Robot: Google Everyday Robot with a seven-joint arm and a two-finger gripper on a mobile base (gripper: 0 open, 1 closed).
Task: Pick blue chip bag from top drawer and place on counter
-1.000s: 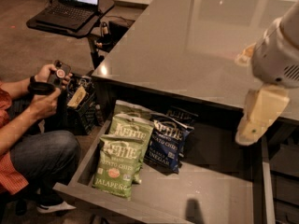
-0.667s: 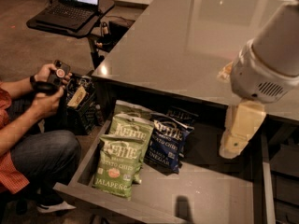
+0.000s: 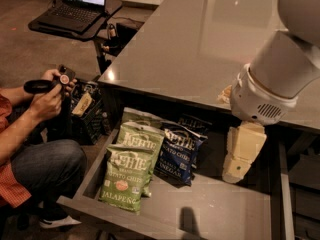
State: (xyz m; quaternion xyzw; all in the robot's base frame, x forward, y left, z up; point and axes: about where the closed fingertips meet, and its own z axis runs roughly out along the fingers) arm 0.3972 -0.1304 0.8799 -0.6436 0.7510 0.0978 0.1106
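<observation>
The blue chip bag (image 3: 178, 151) lies in the open top drawer (image 3: 220, 211), right of three green bags (image 3: 131, 166) that partly overlap it. My gripper (image 3: 239, 165) hangs from the arm over the drawer, to the right of the blue bag and apart from it, holding nothing. The glossy grey counter (image 3: 195, 44) spreads above and behind the drawer.
A seated person (image 3: 37, 149) holding a controller is left of the drawer. A laptop on a black stand (image 3: 75, 14) is at the back left. A crate of items (image 3: 85, 109) sits on the floor by the counter's corner.
My arm has moved left and down, bringing the gripper lower into the drawer and closer to the blue bag. The bags have not moved.
</observation>
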